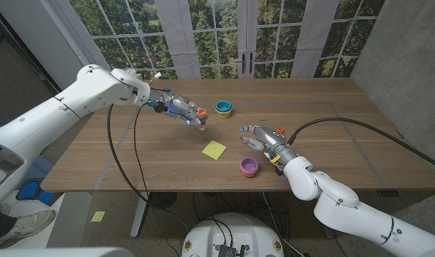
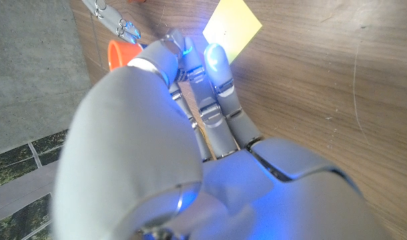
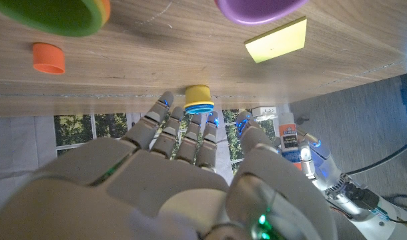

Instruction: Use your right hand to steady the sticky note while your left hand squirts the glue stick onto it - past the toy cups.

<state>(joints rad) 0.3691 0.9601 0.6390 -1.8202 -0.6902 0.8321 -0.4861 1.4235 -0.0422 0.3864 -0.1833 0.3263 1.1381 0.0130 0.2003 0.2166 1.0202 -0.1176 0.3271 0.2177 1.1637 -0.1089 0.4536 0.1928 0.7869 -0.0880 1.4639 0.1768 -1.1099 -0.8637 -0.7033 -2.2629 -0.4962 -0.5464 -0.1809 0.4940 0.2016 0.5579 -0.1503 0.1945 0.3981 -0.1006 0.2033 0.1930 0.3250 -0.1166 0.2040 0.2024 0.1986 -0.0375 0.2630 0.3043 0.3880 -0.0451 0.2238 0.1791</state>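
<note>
- The sticky note (image 1: 214, 149) lies on the desk (image 1: 331, 135), between both hands, touching neither.
- The left robot hand (image 1: 180, 107) grips the glue stick (image 1: 201, 121) above the desk, beyond the note.
- The right robot hand (image 1: 259, 137), fingers spread, holds nothing beside the purple cup (image 1: 248, 167).

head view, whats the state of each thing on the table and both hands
glue stick: uncapped, held by left robot hand
orange cap: off, lying on table
sticky note: flat, untouched
purple cup: upright
blue and yellow cup: upright
right robot hand: open, holding nothing
</note>
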